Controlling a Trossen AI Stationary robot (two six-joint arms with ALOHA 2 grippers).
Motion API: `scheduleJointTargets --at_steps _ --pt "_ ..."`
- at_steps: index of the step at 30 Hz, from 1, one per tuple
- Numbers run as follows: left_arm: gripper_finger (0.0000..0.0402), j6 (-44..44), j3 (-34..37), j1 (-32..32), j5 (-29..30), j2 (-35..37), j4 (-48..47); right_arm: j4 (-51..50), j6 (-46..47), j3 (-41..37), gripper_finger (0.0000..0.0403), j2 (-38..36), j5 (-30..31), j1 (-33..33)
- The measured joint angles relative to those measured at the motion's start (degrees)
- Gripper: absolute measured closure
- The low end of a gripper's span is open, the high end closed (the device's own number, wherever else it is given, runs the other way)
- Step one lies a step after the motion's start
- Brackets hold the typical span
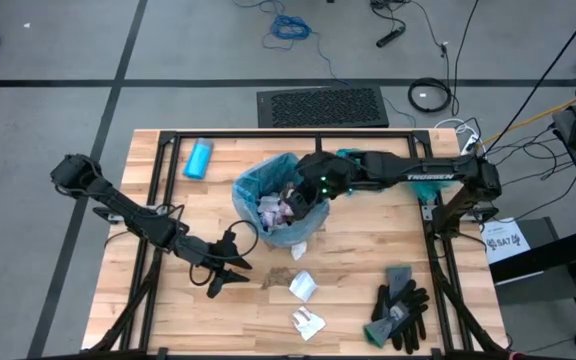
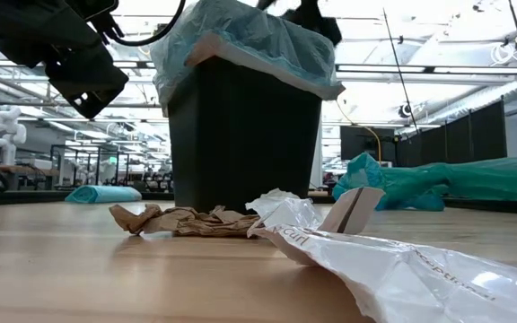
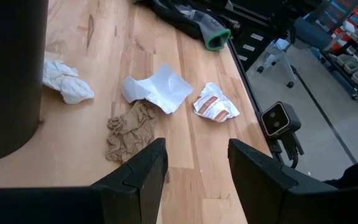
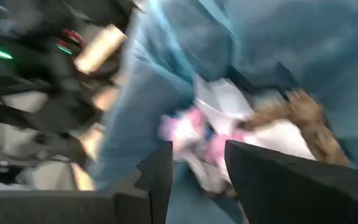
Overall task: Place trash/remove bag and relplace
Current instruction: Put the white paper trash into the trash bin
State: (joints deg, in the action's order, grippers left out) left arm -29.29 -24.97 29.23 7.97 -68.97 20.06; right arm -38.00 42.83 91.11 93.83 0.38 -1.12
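Wooden worktop (image 1: 358, 255) carries a dark bin (image 2: 240, 135) near its middle, lined with the bag (image 1: 253, 185), pale blue crinkly film folded over the rim. Right tool (image 1: 306, 195) hangs over the bin mouth, fingers apart with nothing between them, above the trash already inside (image 4: 229, 124), white and pink scraps. Left tool (image 1: 230, 272) hovers low just beside the bin on the near side, fingers apart and empty, pointed at loose trash on the worktop: a brown paper wad (image 3: 126, 130), a white wrapper (image 3: 157, 87), a printed wrapper (image 3: 215, 104). All look light, soft and crushable; pinch the wad at its bulk, wrappers at a raised fold. Bag likely slippery and tear-prone, best gathered at the rim overhang. Gloves (image 1: 400, 305) and blue roll of bags lie farther from the bin.
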Motion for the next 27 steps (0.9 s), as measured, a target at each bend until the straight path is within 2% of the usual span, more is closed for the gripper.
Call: scheduleJointTargets --at_steps 4,9,15,19,22,27 --pt "0.0228 0.0 0.0 0.0 0.0 0.0 0.0 4.0 0.9 0.0 0.0266 -2.7 -0.1 4.2" --pt "0.0228 0.0 0.0 0.0 0.0 0.0 0.0 3.0 6.4 0.0 0.0266 -3.7 -0.1 12.7" --pt "0.0228 0.0 0.0 0.0 0.0 0.0 0.0 0.1 11.7 0.0 0.0266 1.1 11.0 23.6" --pt "0.0228 0.0 0.0 0.0 0.0 0.0 0.0 -1.0 17.4 0.0 0.0266 6.1 16.3 27.2" --pt "0.0228 0.0 0.0 0.0 0.0 0.0 0.0 -1.1 19.9 0.0 0.0266 10.0 15.3 28.1" --pt "0.0228 0.0 0.0 0.0 0.0 0.0 0.0 -3.9 10.7 0.0 0.0266 15.8 6.7 28.7"
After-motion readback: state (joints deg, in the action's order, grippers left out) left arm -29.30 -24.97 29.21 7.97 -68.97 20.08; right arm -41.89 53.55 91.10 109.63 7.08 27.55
